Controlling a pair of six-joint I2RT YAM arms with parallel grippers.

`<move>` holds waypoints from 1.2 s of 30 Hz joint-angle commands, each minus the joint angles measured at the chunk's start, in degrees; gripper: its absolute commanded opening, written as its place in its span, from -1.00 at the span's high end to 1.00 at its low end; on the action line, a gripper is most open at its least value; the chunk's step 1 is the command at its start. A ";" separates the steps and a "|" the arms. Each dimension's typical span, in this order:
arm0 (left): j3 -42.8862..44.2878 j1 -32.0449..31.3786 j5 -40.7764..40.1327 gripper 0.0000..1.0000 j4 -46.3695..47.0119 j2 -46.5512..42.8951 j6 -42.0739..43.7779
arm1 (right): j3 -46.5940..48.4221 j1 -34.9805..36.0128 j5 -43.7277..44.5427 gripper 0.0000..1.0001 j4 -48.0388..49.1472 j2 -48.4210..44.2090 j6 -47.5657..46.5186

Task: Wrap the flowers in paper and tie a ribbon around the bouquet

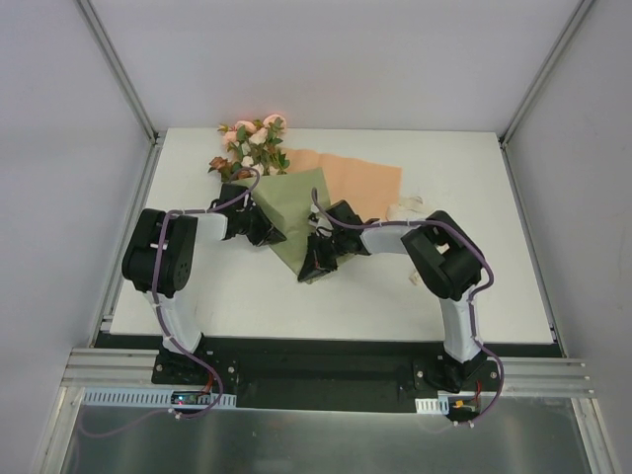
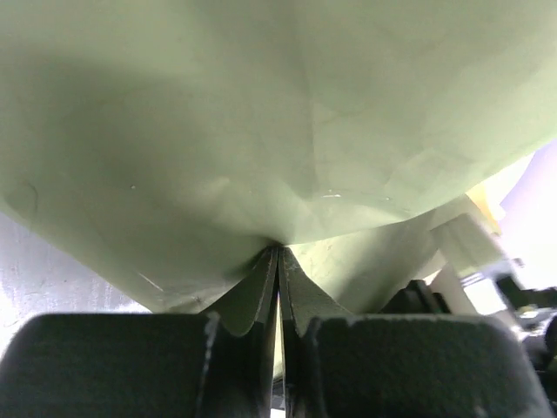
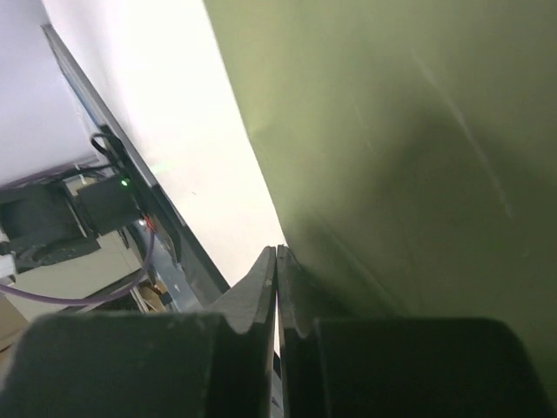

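Plain olive paper (image 2: 261, 131) tight in left pincer (image 2: 278, 254)

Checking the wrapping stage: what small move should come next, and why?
Probably draw the pinched green fold a little to the right. The left gripper and right gripper are both shut on the paper, and a separate orange sheet lies flat beside the flowers; the ribbon lies unused.

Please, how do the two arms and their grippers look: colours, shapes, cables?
The left arm and right arm have bulky black joints and white links, with a thin purple cable along each. The left gripper and right gripper have flat black fingers, notched on the inner edge. No markings show.
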 commanded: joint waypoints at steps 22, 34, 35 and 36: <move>4.64 -0.31 -0.94 1.00 -7.13 1.67 8.69 | 6.25 -2.17 1.69 0.90 -9.26 -1.13 -6.46; 7.01 -0.31 -0.50 1.00 -9.06 1.32 11.50 | -8.70 -2.25 2.14 0.94 -1.87 -7.09 -4.44; 7.54 -0.31 -0.24 1.00 -9.50 1.15 12.03 | -9.31 -2.43 1.96 0.94 -2.13 -8.14 -4.43; 7.89 -0.31 -0.15 1.00 -9.77 1.06 12.21 | -9.93 -2.52 1.70 0.95 -2.22 -10.59 -4.43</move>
